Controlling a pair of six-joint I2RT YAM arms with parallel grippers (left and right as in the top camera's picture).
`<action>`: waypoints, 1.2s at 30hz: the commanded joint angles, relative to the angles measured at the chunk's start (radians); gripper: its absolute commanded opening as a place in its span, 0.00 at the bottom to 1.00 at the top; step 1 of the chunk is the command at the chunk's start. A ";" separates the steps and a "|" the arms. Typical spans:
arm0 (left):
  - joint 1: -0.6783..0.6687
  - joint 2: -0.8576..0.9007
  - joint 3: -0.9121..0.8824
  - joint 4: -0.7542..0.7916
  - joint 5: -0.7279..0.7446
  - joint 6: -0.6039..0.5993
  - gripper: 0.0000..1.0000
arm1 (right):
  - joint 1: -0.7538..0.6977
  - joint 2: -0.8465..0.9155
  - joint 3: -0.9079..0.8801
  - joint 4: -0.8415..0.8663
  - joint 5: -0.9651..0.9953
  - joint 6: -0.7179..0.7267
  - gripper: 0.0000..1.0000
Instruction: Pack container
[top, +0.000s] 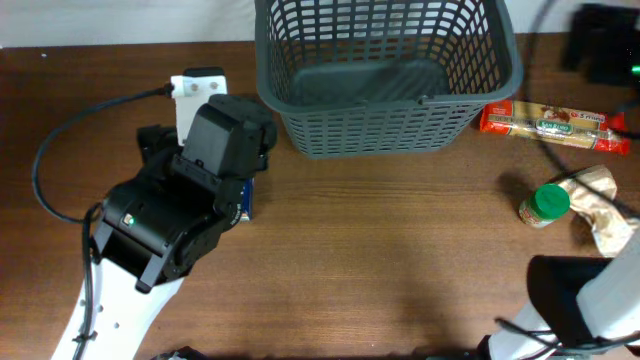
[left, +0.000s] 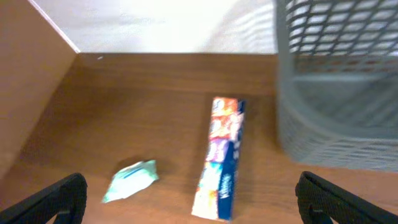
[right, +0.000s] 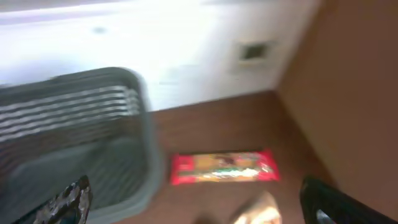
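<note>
**Operator:** At my left wrist, what is the claw doing?

**Spotter:** Your left claw (left: 191, 186) is spread wide, with one dark finger (left: 59, 199) in each bottom corner of the view. It grips nothing and touches nothing.

**Operator:** And past it?

**Spotter:** Just beyond the fingers, on the brown table (top: 400, 260), you have one small pale green packet (left: 130, 180). Beside it, apart, is one long colourful box (left: 222, 158), lying flat with its length running away from you. Farther right is the container (left: 336, 93), its slotted wall near the box but not touching it.

**Operator:** My right claw?

**Spotter:** Your right claw (right: 194, 186) is also wide apart and has hold of nothing. Nearest to it is the edge of one crumpled pale bag (right: 258, 211). Then comes one red pasta packet (right: 224, 168), lying flat just beside the container's corner.

**Operator:** Count it all from overhead.

**Spotter:** You have two claws. There is one green-lidded jar (top: 545, 205), touching the crumpled bag. There is one pasta packet, one box and one small packet. There is also one container, upright at the far middle of the table, with the left claw near its left corner.
</note>
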 joint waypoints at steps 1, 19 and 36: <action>0.012 -0.008 0.014 -0.030 -0.042 0.008 0.99 | -0.103 0.045 -0.049 0.017 0.007 0.040 0.99; 0.012 -0.008 0.014 -0.100 -0.042 0.008 0.99 | -0.256 0.246 -0.355 0.345 -0.359 0.043 0.04; 0.012 -0.008 0.014 -0.108 -0.014 0.008 0.99 | -0.256 0.399 -0.434 0.454 -0.603 0.009 0.04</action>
